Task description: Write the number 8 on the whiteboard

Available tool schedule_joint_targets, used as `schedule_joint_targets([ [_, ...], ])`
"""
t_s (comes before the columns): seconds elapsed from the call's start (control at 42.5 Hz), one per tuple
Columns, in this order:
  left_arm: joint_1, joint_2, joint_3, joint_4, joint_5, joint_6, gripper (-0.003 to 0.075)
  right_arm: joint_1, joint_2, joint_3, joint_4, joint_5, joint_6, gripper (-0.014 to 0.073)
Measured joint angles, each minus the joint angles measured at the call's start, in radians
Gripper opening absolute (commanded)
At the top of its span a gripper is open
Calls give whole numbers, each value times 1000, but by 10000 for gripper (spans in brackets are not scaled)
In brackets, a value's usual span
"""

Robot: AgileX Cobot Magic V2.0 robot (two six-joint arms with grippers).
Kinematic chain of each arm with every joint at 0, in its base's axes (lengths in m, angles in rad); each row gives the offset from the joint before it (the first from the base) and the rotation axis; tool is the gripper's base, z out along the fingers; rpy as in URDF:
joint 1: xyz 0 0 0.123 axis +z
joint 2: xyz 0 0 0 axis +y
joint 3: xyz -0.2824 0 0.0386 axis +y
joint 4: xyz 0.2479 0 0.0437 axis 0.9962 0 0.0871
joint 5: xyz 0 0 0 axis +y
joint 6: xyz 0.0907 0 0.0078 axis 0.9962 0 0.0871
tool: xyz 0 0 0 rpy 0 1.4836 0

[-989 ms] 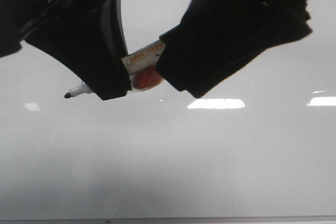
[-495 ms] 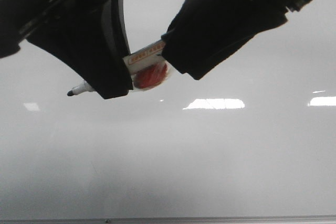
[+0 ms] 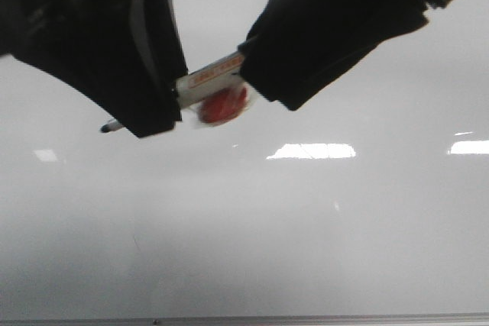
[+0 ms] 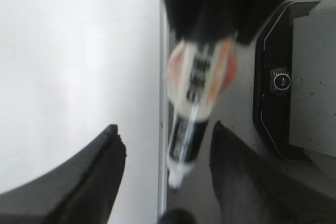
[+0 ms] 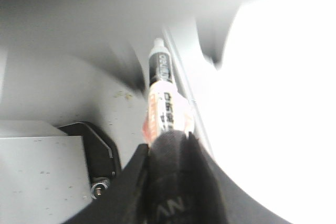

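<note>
Front view shows the whiteboard [image 3: 252, 219] below both grippers; no number 8 is visible on it. Above the board, the right gripper [image 3: 256, 85] is closed on the rear end of a marker [image 3: 208, 78]. The left gripper [image 3: 157, 108] stands around the marker's front part with its fingers [image 4: 105, 171] apart, not touching it in the left wrist view.
</note>
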Motion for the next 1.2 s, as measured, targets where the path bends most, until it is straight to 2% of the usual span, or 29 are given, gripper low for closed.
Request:
schedule_joint_targets([
  [0.212,205,-175,37,-47,-11,-50,388,-186,-122,0,-126,89,85,-67],
  [0.4,380,-316,121,-160,-55,-71,388,-374,-261,12,-241,147,316,-67],
  [0.518,444,-366,163,-192,-69,-77,388,-436,-334,86,-234,72,443,-67],
  [0.754,461,-372,176,-217,-92,-80,388,-443,-334,164,-138,-43,480,-67],
  [0.989,461,-372,176,-221,-98,-80,388,-443,-256,164,-124,-156,482,-67],
  [1.201,461,-372,176,-221,-98,-80,388,-443,-152,109,-124,-186,452,-67],
])
